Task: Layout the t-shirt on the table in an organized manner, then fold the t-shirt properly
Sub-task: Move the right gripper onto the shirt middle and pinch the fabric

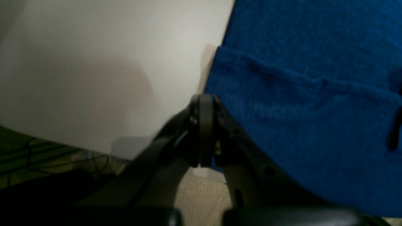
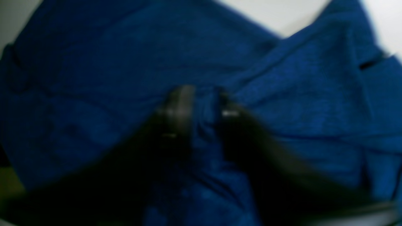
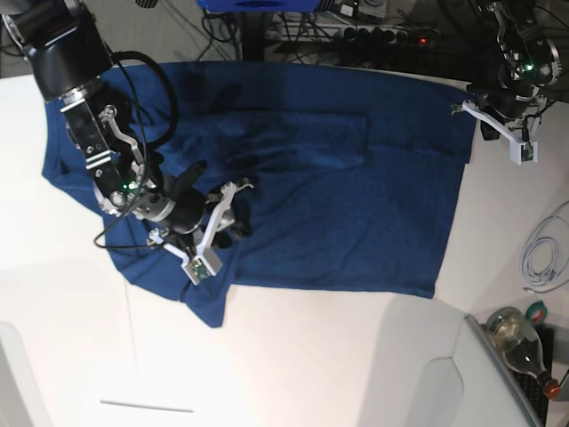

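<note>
The dark blue t-shirt lies spread out on the white table, with wrinkles and a folded lower-left corner. My right gripper is low over the shirt's left part. In the right wrist view it is blurred, with its fingers apart and a ridge of the shirt showing between them. My left gripper is at the shirt's far right edge. In the left wrist view it is shut, tips against the edge of the shirt beside the bare table. Whether cloth is pinched does not show.
A power strip and cables run behind the table's far edge. At the right lie a white cable, a roll of green tape and a bottle. A thin seam marks the near tabletop.
</note>
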You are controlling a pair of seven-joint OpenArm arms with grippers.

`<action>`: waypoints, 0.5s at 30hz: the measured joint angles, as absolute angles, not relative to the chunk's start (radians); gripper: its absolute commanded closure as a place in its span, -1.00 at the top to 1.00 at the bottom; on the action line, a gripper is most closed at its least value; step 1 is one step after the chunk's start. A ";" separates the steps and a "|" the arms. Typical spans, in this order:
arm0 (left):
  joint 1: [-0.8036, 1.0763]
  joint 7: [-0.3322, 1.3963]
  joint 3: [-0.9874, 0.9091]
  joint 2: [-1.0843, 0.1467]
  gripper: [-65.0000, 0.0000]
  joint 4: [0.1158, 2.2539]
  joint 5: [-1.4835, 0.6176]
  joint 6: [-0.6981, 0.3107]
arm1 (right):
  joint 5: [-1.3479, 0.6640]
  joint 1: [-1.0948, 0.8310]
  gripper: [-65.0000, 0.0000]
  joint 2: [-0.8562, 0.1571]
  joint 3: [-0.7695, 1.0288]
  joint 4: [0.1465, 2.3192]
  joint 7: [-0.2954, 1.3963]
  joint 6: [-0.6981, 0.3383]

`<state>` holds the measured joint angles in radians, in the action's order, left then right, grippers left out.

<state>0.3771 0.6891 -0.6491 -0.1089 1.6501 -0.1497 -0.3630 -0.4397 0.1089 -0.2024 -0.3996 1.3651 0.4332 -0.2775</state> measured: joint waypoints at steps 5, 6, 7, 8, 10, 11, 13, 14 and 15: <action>0.379 0.690 -0.654 -0.110 -1.00 1.649 -0.150 -0.363 | -0.440 0.125 0.39 -0.215 -0.379 1.411 0.497 -0.266; 0.380 0.690 -0.653 -0.111 -1.00 1.649 -0.150 -0.363 | -0.445 0.155 0.35 -0.206 -0.371 1.401 0.501 -0.241; 0.382 0.690 -0.653 -0.114 -1.00 1.649 -0.149 -0.363 | -0.450 0.193 0.33 -0.185 -0.355 1.365 0.497 -0.197; 0.385 0.689 -0.655 -0.116 -1.00 1.649 -0.150 -0.363 | -0.447 0.251 0.30 -0.161 -0.336 1.304 0.487 -0.152; 0.387 0.694 -0.659 -0.117 -1.00 1.649 -0.148 -0.362 | -0.445 0.380 0.24 -0.143 -0.327 1.157 0.476 -0.139; 0.390 0.693 -0.661 -0.117 -1.00 1.649 -0.147 -0.362 | -0.443 0.430 0.20 -0.133 -0.329 1.081 0.471 -0.137; 0.387 0.691 -0.675 -0.111 -1.00 1.649 -0.154 -0.365 | -0.443 0.535 0.09 -0.110 -0.343 0.913 0.459 -0.129; 0.389 0.689 -0.693 -0.105 -1.00 1.649 -0.156 -0.363 | -0.443 0.576 0.05 -0.096 -0.354 0.825 0.430 -0.135; 0.394 0.686 -0.704 -0.105 -1.00 1.650 -0.165 -0.365 | -0.445 0.619 0.03 -0.079 -0.363 0.729 0.383 -0.135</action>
<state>0.3939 0.6865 -0.7044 -0.1055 1.6497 -0.1646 -0.3653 -0.4450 0.6189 -0.0788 -0.3626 0.7288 0.3832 -0.1349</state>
